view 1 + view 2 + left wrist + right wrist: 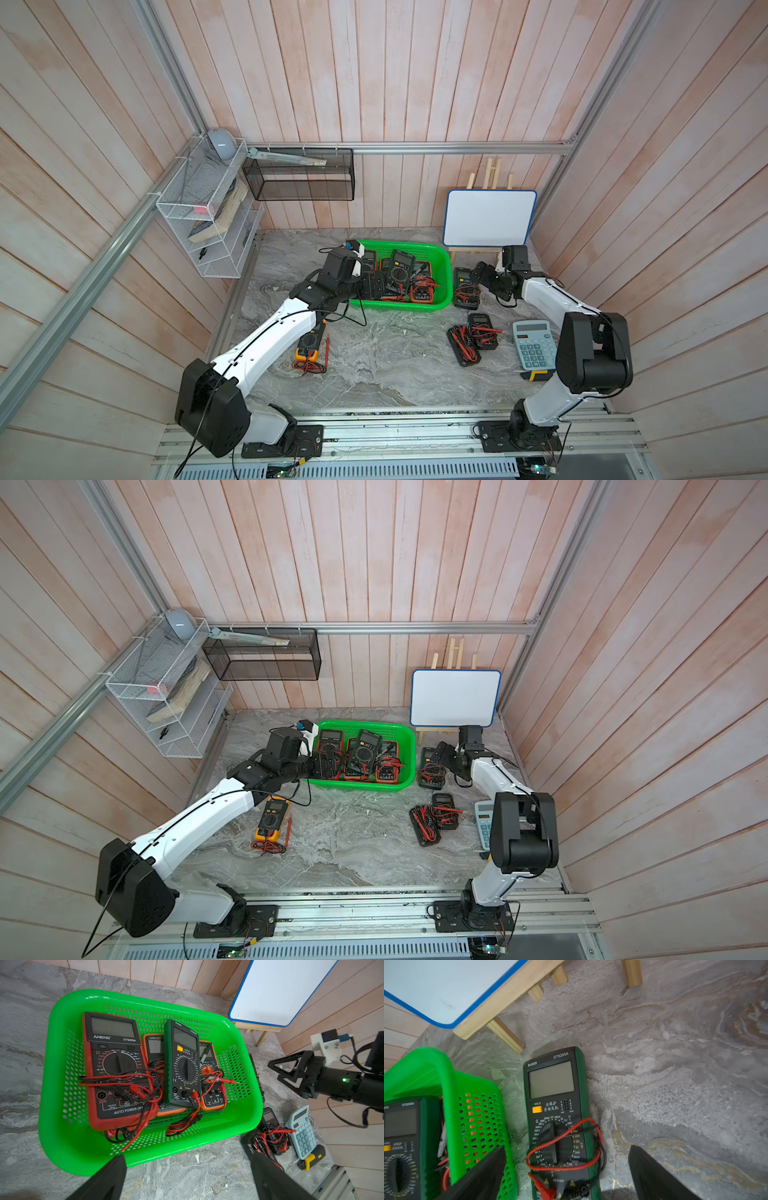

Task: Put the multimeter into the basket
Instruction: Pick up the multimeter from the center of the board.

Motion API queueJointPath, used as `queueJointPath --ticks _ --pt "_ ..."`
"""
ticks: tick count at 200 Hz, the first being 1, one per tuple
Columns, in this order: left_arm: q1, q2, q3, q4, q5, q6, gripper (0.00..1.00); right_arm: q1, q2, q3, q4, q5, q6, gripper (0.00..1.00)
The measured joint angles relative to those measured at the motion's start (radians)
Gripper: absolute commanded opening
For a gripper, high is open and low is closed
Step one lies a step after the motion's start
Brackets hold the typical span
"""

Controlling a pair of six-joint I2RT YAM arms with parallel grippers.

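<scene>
The bright green basket (pixel 399 306) (pixel 365 786) (pixel 145 997) stands at the back of the table with several multimeters and their leads inside. My left gripper (pixel 187 1154) (pixel 372 284) hangs open over its left part, nothing between the fingers. A dark green multimeter (pixel 556 1084) (pixel 465 286) (pixel 430 771) lies flat on the table just right of the basket, red and black leads looped on its dial. My right gripper (pixel 568 1148) (pixel 480 272) hovers open above it, one finger by the basket wall (pixel 446 1076), the other over bare table.
A yellow multimeter (pixel 309 343) lies beside the left arm; two black ones (pixel 482 330) lie front right, next to a blue calculator (pixel 534 345). A whiteboard on an easel (pixel 488 218) stands behind the right gripper. A black mesh basket (pixel 299 174) and white rack (pixel 203 216) hang on the walls.
</scene>
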Motion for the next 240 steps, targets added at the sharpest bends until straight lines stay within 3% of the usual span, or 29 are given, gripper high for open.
queueJointPath --ticks 72,218,240 --pt "0.035 -0.004 -0.043 0.037 0.037 -0.015 1.00 0.097 0.190 0.156 -0.066 0.059 -0.056 0.98" --pt "0.055 -0.012 -0.060 0.069 0.063 -0.049 1.00 0.110 0.291 0.208 -0.093 0.121 -0.095 0.98" --pt "0.056 -0.016 -0.067 0.073 0.062 -0.055 1.00 0.112 0.304 0.216 -0.093 0.122 -0.104 0.95"
